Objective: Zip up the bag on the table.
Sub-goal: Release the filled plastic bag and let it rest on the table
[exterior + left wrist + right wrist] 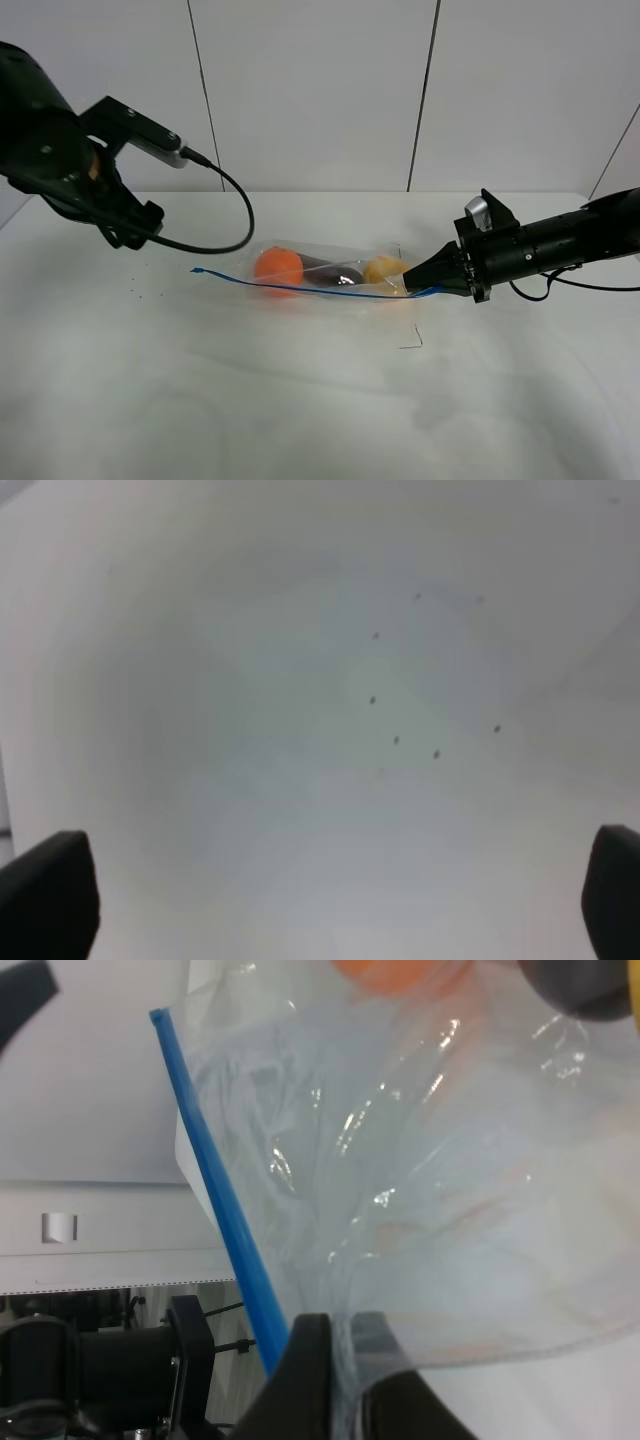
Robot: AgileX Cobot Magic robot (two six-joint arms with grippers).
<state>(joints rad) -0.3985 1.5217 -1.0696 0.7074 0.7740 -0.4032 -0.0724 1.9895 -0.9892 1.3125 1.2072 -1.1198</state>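
One end of the bag [330, 272] on the table [300, 400] clenched in the right tool [412, 287], left tool [330, 895] released, well apart from it

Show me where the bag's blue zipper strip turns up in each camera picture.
Exterior high: the blue zipper strip runs along the near edge of the bag, mid-picture.
Left wrist: not in it; only the white table shows.
Right wrist: the strip crosses the picture as a slanted line.
Shared landmark: the right gripper, shut on the bag beside the strip's end.
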